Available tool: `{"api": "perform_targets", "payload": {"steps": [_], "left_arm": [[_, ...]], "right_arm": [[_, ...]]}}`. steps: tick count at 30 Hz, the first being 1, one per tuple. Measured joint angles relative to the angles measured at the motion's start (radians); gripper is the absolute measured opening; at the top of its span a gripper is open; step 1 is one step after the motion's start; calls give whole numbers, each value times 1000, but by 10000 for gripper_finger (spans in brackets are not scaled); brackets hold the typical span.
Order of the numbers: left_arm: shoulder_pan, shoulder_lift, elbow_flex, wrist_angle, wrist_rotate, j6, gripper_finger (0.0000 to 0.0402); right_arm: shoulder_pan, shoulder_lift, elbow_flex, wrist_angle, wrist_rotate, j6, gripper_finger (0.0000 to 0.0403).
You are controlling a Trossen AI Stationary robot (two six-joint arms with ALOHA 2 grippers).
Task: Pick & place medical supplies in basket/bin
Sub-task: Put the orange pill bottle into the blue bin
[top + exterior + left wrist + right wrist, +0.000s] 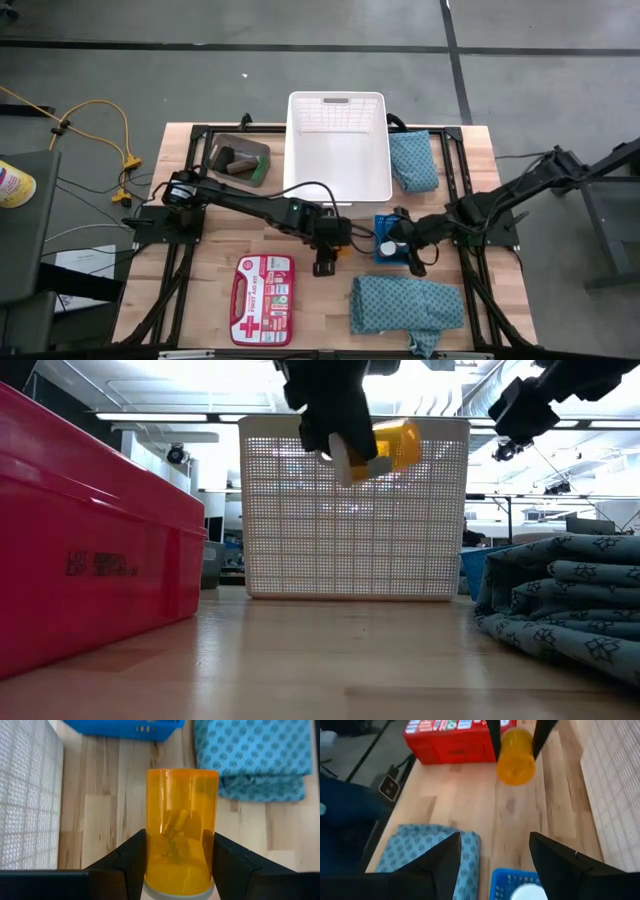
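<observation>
1. I am working over a pale wooden slatted surface, and the biggest thing on it is the large white rectangular plastic basket with latticed walls, which is standing at the far middle and is looking empty from above.
2. Two teal patterned folded cloths are lying on my right side: one near the front edge, the other just beside the basket's right wall.
3. A red plastic first-aid case is lying at the front, left of the nearer cloth.
4. A small dark grey translucent plastic bin is sitting left of the basket, holding dark rolls and a green piece.
5. A flat blue plastic tray is sitting in front of the basket with a small white round cap in it.
6. My left gripper is holding a clear orange plastic pill bottle on its side, clear of the surface and just in front of the basket, fingers clamped on its barrel near the cap end.
7. My right gripper is hovering over the blue tray with fingers spread and empty.
8. My worries: the smooth round bottle is gripped off-centre, so it could slip or swing; carried too low, it could strike the basket's front wall; and the two arms are close, so reaching together could make them collide.
</observation>
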Motion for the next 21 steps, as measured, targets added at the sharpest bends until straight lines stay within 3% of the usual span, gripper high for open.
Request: {"api": "perform_targets", "payload": {"steps": [7, 14, 21], "left_arm": [[0, -25, 0, 100, 0, 16, 173], [0, -36, 0, 193, 0, 28, 173], [0, -44, 0, 259, -4, 52, 173]], "right_arm": [[6, 41, 0, 73, 5, -9, 221], [6, 55, 0, 93, 101, -59, 221], [6, 54, 0, 147, 115, -109, 221]]}}
